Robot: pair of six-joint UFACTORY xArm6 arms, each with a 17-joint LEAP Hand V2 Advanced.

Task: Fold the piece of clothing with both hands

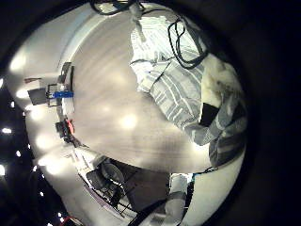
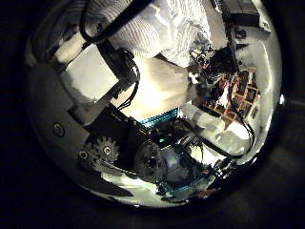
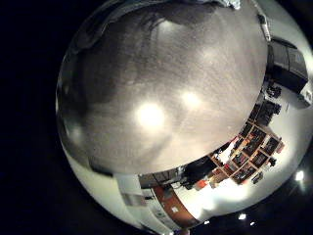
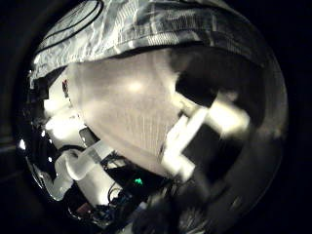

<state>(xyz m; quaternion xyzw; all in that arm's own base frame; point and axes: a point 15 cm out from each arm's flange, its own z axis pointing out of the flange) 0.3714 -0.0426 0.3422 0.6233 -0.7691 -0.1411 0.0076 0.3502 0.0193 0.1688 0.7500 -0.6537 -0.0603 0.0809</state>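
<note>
We saw the striped shirt [image 1: 183, 80] lying crumpled on the tabletop [image 1: 103, 104], running toward one edge, with the left hand [image 1: 221, 118] down at its cloth; whether those fingers were pinching it we could not tell. By the left thumb side, that hand's fingers [image 2: 91, 76] lay against pale cloth [image 2: 172, 33]. The right hand [image 4: 200, 127] hung over bare tabletop [image 3: 147, 88] with the shirt [image 4: 146, 29] beyond it, its fingers [image 4: 219, 112] fairly straight and holding nothing.
</note>
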